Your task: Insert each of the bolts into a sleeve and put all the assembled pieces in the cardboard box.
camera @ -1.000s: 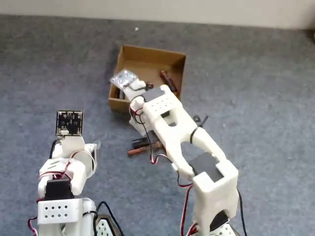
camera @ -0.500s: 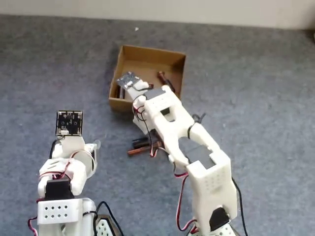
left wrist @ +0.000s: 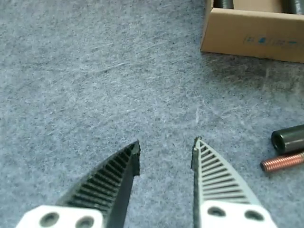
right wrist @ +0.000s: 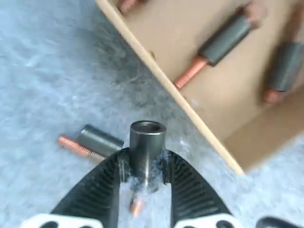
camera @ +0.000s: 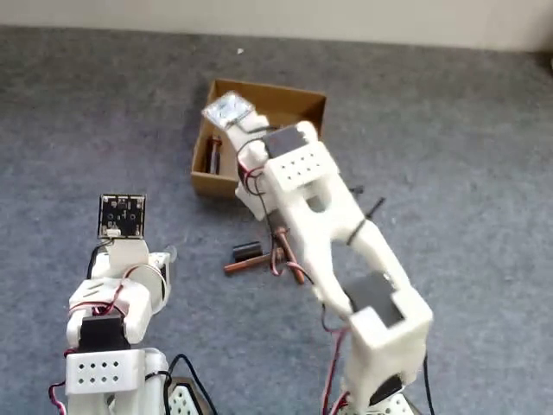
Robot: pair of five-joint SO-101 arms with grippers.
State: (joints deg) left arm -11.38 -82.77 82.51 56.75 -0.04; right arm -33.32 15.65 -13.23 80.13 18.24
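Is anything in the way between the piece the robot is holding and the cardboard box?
Nothing visible blocks it. The right end effector grips the dark grey metal sleeve close beside the open-topped brown cardboard box; only the box's own side wall lies between. Bare floor shows beside the assembled pieces inside.

right pincer [right wrist: 145,161]: a sleeve [right wrist: 147,142] sits between its jaws, over the surface [left wrist: 95,71], just outside the cardboard box [right wrist: 166,90] wall
cardboard box: right ahead of the right pincer, three assembled pieces [right wrist: 216,45] lying inside
loose sleeve [left wrist: 289,137]: on the surface near the right pincer, outside the box, bolt [left wrist: 282,162] just beside it
left pincer [left wrist: 166,154]: over the surface, box well ahead, loose sleeve and bolt off to its right
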